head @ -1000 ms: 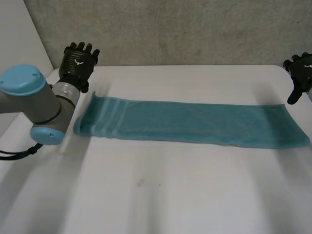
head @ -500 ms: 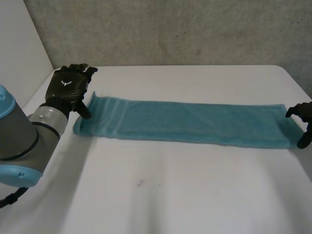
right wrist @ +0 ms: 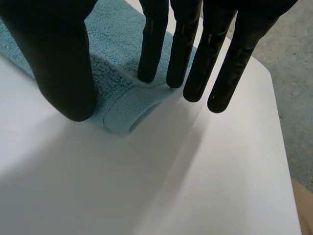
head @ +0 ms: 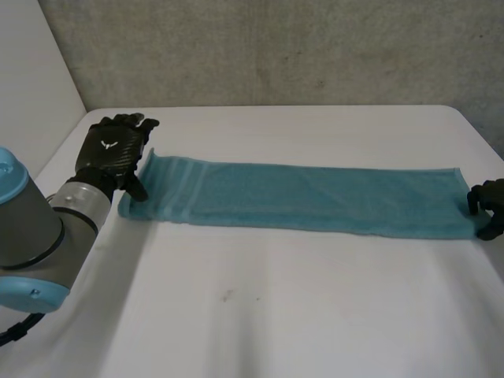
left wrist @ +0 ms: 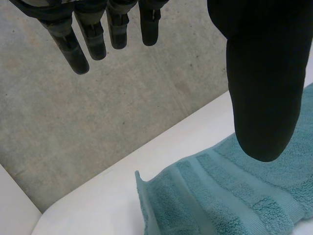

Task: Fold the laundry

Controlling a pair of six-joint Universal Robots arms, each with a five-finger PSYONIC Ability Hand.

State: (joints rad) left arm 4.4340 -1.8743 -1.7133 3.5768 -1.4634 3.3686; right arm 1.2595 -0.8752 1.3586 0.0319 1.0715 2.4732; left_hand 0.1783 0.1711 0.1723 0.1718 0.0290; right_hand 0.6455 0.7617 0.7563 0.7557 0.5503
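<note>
Fingers [head: 135, 122] of the left hand [head: 110, 150] reach straight out past the teal towel [head: 315, 197], its thumb pointing down at the towel's striped end. The towel lies stretched out flat on the white table [head: 276, 315]. The right hand [head: 490, 206] sits at the towel's opposite end.

From the left wrist, the fingers [left wrist: 80, 49] are straight and well apart from the thumb [left wrist: 264, 88], holding nothing. The thumb hangs over the towel's [left wrist: 220, 196] striped band, the fingers beyond its raised corner.

From the right wrist, the fingers [right wrist: 152, 44] are straight, two tips at the towel's [right wrist: 115, 78] hem. The thumb [right wrist: 58, 58] stands at the hem's other side. Nothing is pinched yet.

The step in hand looks like taking both ends. Each thumb should go under the hem with the fingers on top, and each pinch should catch every layer. Then the lift should be level so the towel does not twist.
</note>
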